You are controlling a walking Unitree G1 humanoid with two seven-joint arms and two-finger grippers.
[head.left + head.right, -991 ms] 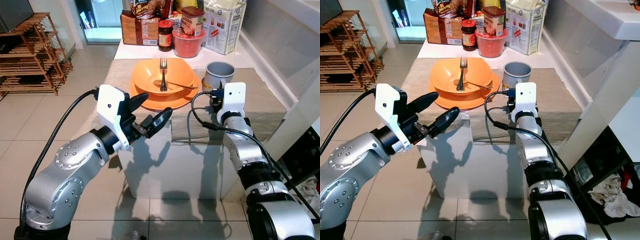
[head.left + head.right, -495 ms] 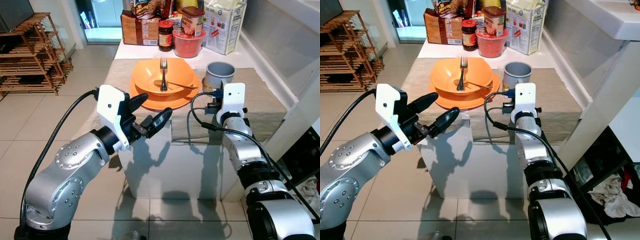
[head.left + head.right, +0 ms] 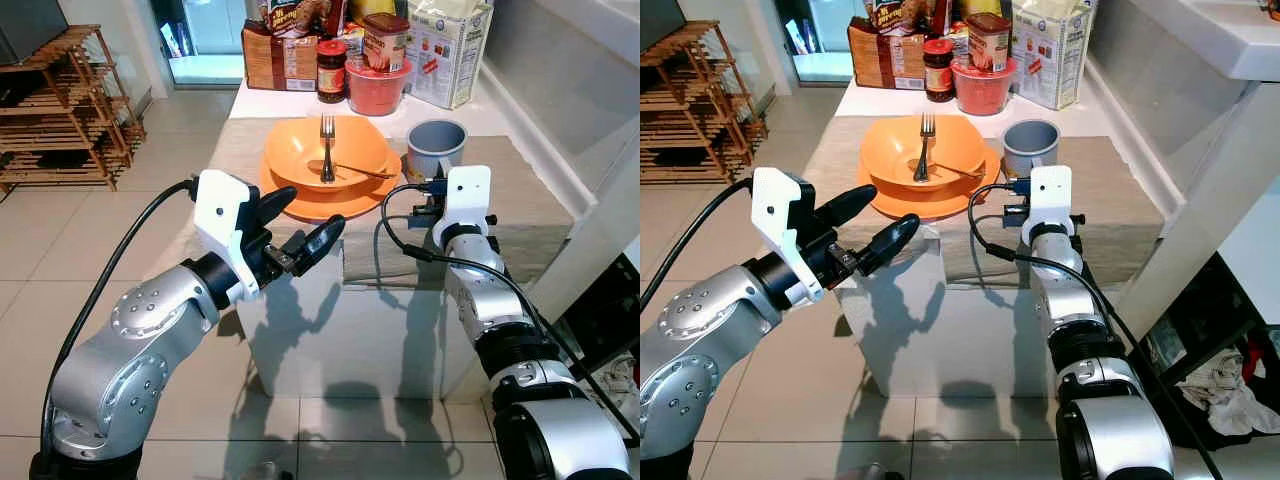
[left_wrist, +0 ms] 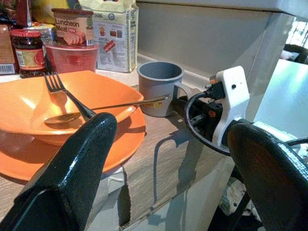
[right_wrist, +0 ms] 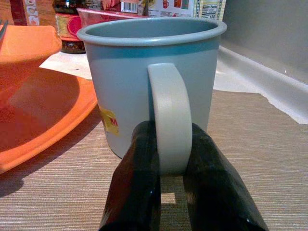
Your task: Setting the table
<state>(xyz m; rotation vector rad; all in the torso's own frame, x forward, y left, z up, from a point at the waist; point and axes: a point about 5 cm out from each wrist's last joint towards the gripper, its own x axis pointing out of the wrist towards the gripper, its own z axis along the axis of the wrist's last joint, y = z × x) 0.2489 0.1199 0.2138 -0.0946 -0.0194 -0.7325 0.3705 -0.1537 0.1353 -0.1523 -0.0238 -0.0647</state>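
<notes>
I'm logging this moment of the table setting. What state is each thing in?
Mug: upright, empty, handle pinched by the right end effector.
Left end effector: open, holding nothing, before the table edge.
Bowl: on the plate, holding a fork and a spoon.
Jar: lid on.

Grey mug (image 5: 149,86) with yellow label and pale grey handle. Orange bowl (image 3: 325,150) on orange plate (image 3: 330,203). Dark metal fork (image 3: 326,145); gold-toned spoon (image 4: 96,109). Beige woven runner (image 3: 1110,200) over white tabletop (image 3: 290,345). Glossy black claw fingers (image 5: 137,192); white wrist housings. Red tub (image 3: 376,92). Brown wooden rack (image 3: 60,110).
</notes>
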